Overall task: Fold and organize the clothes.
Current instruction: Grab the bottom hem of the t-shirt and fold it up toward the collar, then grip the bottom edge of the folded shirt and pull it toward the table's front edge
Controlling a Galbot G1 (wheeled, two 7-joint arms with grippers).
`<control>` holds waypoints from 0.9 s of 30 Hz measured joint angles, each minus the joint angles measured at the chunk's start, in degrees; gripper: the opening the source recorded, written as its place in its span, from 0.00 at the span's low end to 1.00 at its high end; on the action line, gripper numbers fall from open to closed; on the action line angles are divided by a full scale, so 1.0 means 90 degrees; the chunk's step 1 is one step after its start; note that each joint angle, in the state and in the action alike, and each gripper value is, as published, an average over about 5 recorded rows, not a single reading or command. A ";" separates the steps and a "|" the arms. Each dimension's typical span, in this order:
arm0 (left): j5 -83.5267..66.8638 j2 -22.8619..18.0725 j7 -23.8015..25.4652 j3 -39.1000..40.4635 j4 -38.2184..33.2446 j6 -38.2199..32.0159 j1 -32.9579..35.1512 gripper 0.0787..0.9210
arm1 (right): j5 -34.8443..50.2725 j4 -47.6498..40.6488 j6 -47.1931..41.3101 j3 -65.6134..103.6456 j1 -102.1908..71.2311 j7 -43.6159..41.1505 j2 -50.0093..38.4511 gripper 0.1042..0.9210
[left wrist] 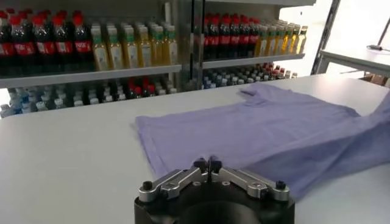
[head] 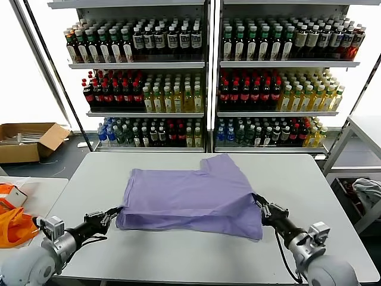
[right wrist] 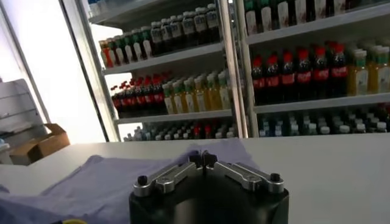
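Note:
The lavender T-shirt (head: 190,196) lies on the grey table (head: 309,179), its plain side up, one sleeve pointing to the far right; no print shows. My left gripper (head: 115,212) is shut on the shirt's near left corner, well above the table. My right gripper (head: 261,206) is shut on the shirt's near right edge. In the left wrist view the closed fingertips of my left gripper (left wrist: 207,163) meet the fabric (left wrist: 256,131). In the right wrist view the closed tips of my right gripper (right wrist: 202,159) sit at the cloth's edge (right wrist: 103,179).
Shelves of bottles (head: 208,77) stand behind the table. An orange fabric item (head: 13,227) lies on a side table at the left, a cardboard box (head: 27,140) on the floor beyond it. A grey-white cloth bundle (head: 368,192) sits at the right.

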 measured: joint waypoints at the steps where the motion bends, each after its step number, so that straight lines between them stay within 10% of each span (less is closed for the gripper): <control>1: 0.0028 0.0010 0.0009 0.0061 0.0106 -0.0014 -0.0106 0.09 | -0.0026 -0.0062 -0.0023 -0.0067 0.0086 0.0008 -0.0001 0.19; 19: 0.0352 0.0027 -0.0160 0.0077 0.0247 -0.0177 0.0068 0.71 | -0.0686 0.0259 -0.0500 0.0203 -0.0646 0.0558 0.0032 0.82; 27: 0.0480 -0.0144 -0.0292 0.0199 0.0291 -0.0121 0.0292 0.87 | -0.0976 0.0336 -0.0790 0.0153 -0.1150 0.0767 0.0206 0.86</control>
